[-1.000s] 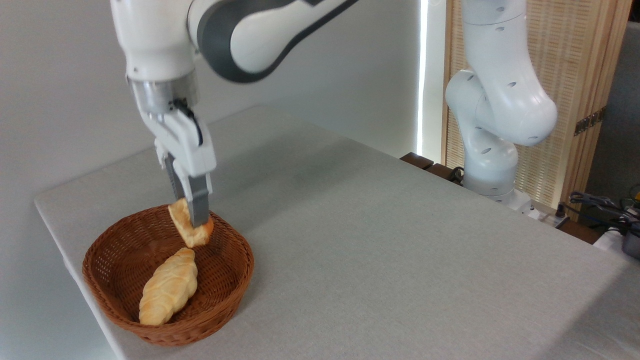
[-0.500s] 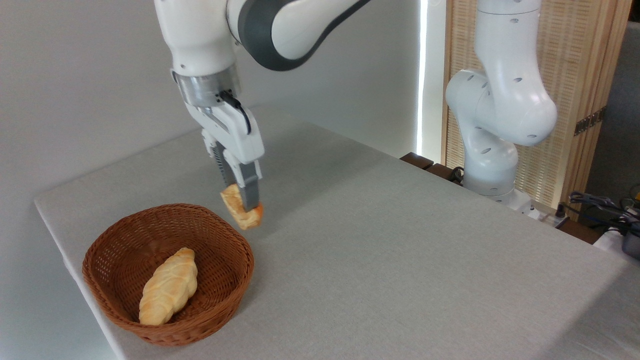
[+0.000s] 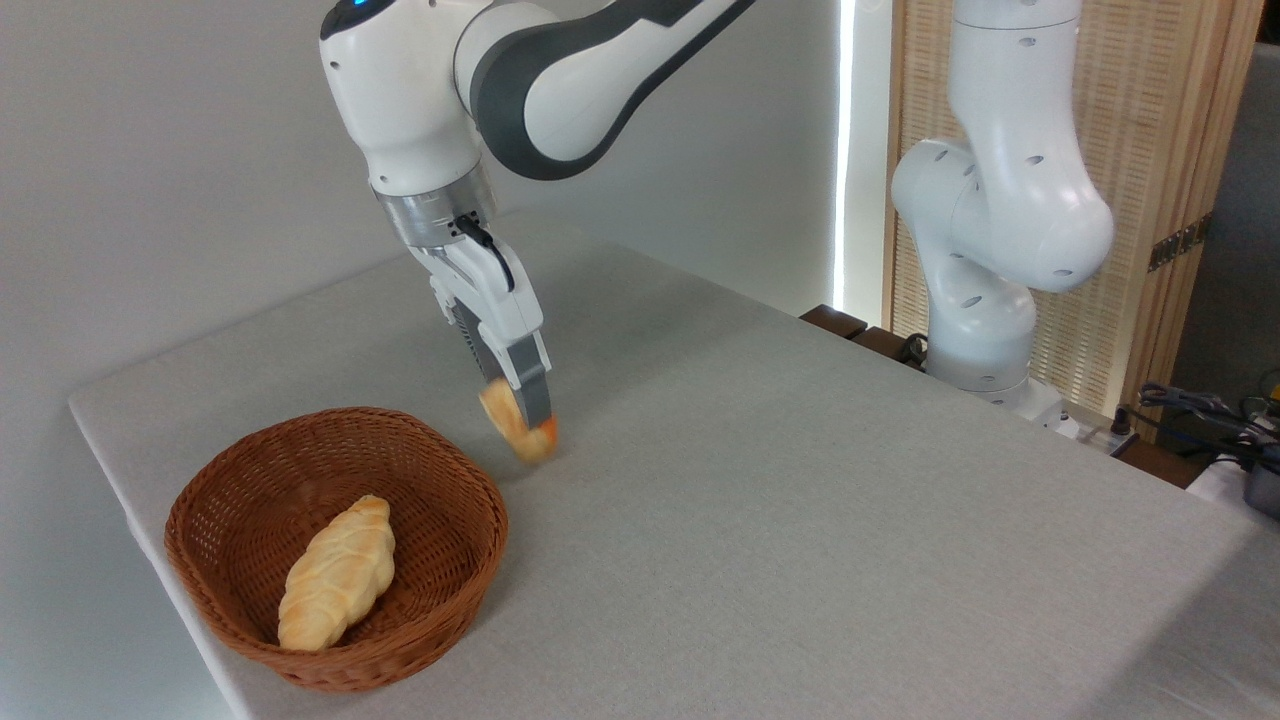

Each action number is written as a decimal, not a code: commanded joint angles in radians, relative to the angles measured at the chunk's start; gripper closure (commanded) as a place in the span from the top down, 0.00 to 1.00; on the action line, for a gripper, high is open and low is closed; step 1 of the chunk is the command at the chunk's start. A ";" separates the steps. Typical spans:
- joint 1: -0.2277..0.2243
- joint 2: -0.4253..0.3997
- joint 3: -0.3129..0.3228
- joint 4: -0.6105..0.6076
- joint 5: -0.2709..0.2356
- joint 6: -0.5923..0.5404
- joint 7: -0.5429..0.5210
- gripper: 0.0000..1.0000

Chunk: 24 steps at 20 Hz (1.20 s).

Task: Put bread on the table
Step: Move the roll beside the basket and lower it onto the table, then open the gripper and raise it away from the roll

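The bread (image 3: 517, 427), a small golden-orange pastry, hangs tilted in my gripper (image 3: 530, 418), which is opening. It is low over the table (image 3: 780, 520), just right of the basket's far rim; whether its lower end touches the cloth I cannot tell. One grey finger (image 3: 535, 398) covers the middle of the bread.
A brown wicker basket (image 3: 225, 610) stands at the table's front left with a longer pale braided loaf (image 3: 337, 585) inside. The arm's white base (image 3: 985, 300) rises at the table's far right edge. Cables and gear (image 3: 1220, 420) lie beyond the right edge.
My gripper has carried the bread from above the basket, to the right past its rim, and down toward the cloth. The braided loaf has not moved.
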 commanded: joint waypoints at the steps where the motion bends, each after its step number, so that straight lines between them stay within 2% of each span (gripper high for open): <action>1: -0.004 0.005 0.002 0.004 0.001 -0.011 -0.014 1.00; 7: -0.003 -0.003 0.002 0.018 0.003 -0.011 -0.014 1.00; 12: 0.009 -0.009 0.018 0.106 0.003 -0.011 -0.016 1.00; 17: 0.013 -0.007 0.106 0.163 0.003 0.004 -0.010 1.00; 22: 0.016 0.039 0.122 0.240 0.013 0.006 -0.020 1.00; 24: 0.016 0.036 0.154 0.242 0.013 0.006 -0.016 1.00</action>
